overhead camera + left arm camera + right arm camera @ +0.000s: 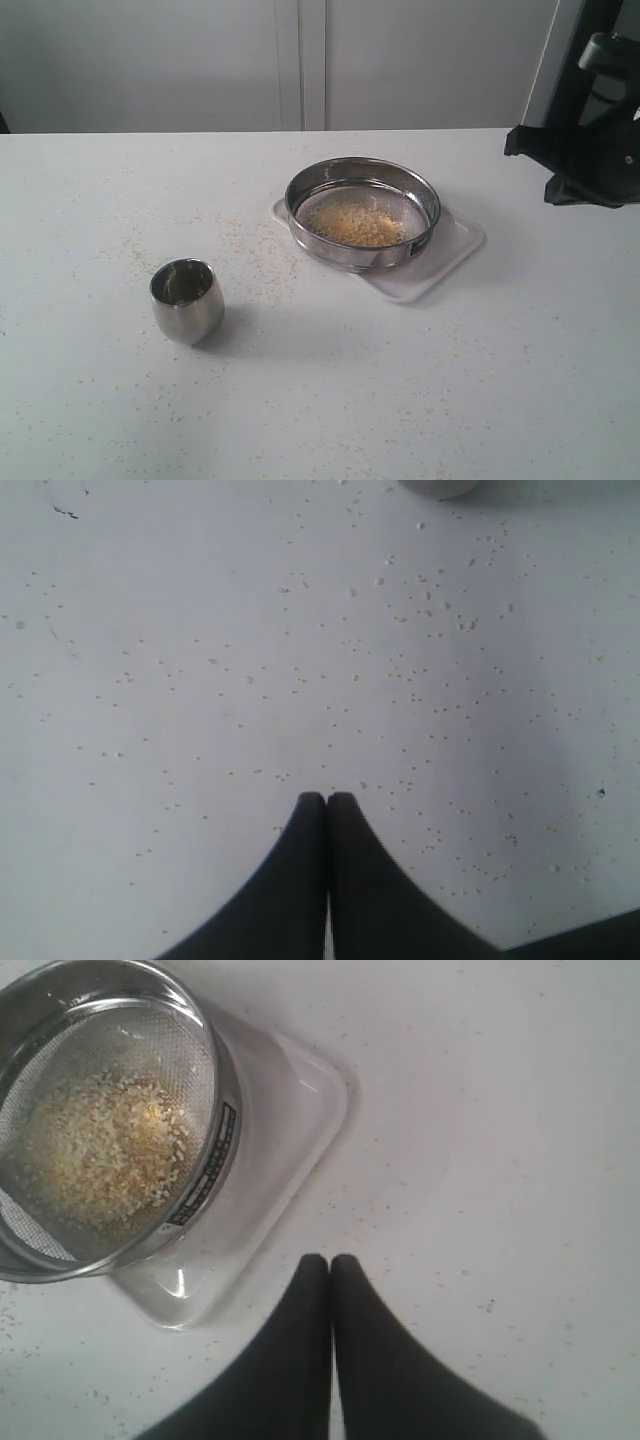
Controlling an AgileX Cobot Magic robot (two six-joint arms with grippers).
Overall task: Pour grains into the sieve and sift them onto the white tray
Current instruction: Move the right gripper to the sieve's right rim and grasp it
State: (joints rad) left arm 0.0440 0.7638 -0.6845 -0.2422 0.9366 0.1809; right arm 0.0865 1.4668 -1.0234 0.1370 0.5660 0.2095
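The round steel sieve rests on the white tray at mid-table. A heap of yellow-beige grains lies on its mesh. My right gripper is shut and empty, hovering over bare table beside a corner of the tray; in the exterior view it shows, fingers included, at the right edge. My left gripper is shut and empty over grain-speckled table, out of the exterior view.
A small rounded steel cup stands upright on the left of the table, its bottom edge showing in the left wrist view as the cup. Stray specks lie scattered over the white table. A grey wall runs behind.
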